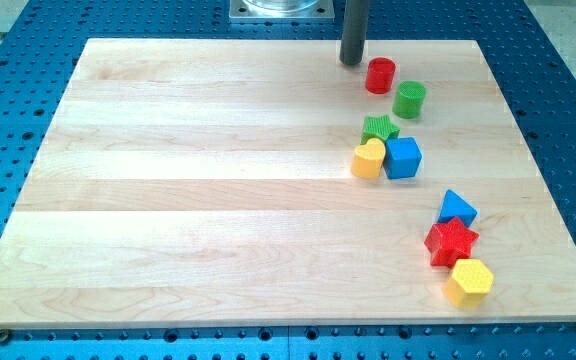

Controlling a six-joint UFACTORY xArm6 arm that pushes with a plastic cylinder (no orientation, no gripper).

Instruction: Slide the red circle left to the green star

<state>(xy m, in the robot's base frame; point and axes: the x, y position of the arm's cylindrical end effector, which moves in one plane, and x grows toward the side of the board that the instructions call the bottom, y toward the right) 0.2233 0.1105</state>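
Observation:
The red circle stands near the view's top right of the wooden board. The green star lies below it, pressed against a yellow heart and a blue cube. My tip rests on the board just left of and slightly above the red circle, a small gap apart. A green circle sits just right of and below the red circle, between it and the star's right side.
A blue triangle, a red star and a yellow hexagon form a column at the view's lower right. The wooden board lies on a blue perforated table. The arm's metal base is at the top.

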